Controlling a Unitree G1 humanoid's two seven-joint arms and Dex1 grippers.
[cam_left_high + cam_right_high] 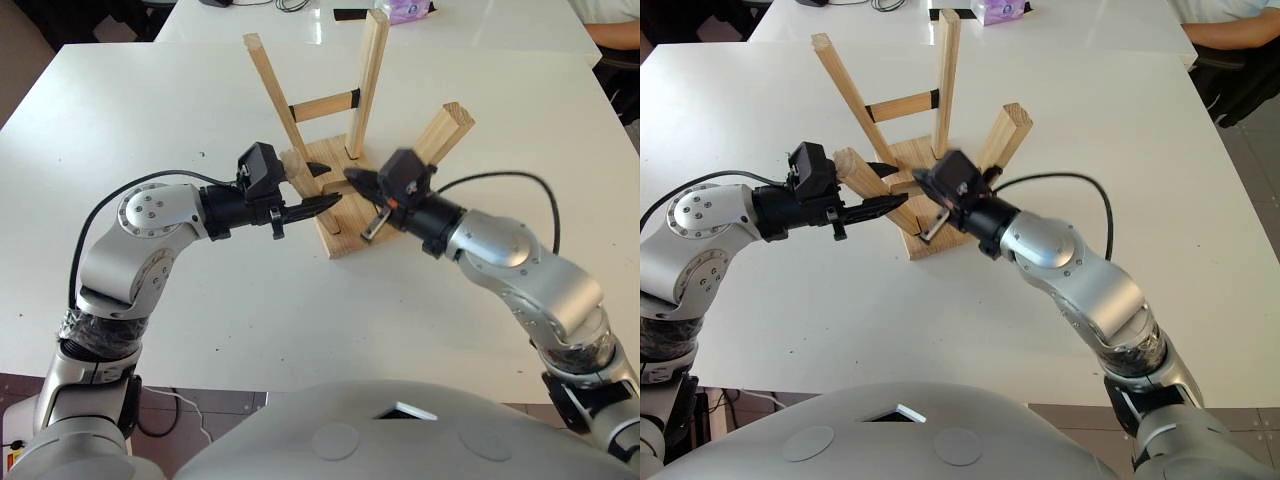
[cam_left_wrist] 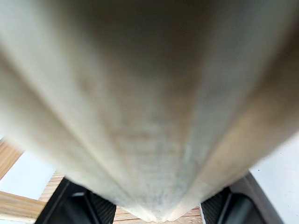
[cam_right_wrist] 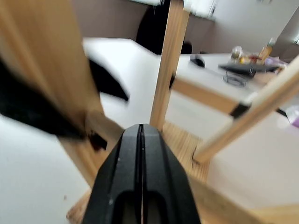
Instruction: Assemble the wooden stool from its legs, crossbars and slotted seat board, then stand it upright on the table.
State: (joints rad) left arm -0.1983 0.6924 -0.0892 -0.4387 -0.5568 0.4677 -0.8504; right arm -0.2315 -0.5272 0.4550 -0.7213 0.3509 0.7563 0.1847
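Note:
The wooden stool lies upside down on the white table [image 1: 130, 110], its slotted seat board [image 1: 345, 238] flat and the legs pointing up. Two tall legs [image 1: 270, 85] [image 1: 368, 75] at the back are joined by a crossbar [image 1: 322, 105]. A third leg [image 1: 442, 128] leans out to the right. My left gripper [image 1: 325, 187] comes in from the left and is shut on the short near-left leg [image 1: 865, 175], which looms large in the left wrist view [image 2: 149, 107]. My right gripper [image 1: 355, 180] is shut with nothing in it, its tip [image 3: 141, 135] well above the seat board between the legs.
A second white table [image 1: 480, 25] stands behind, with a tissue box [image 1: 408, 10] and a small black object [image 1: 348, 14] on it. Wide bare tabletop lies to the left, right and front of the stool.

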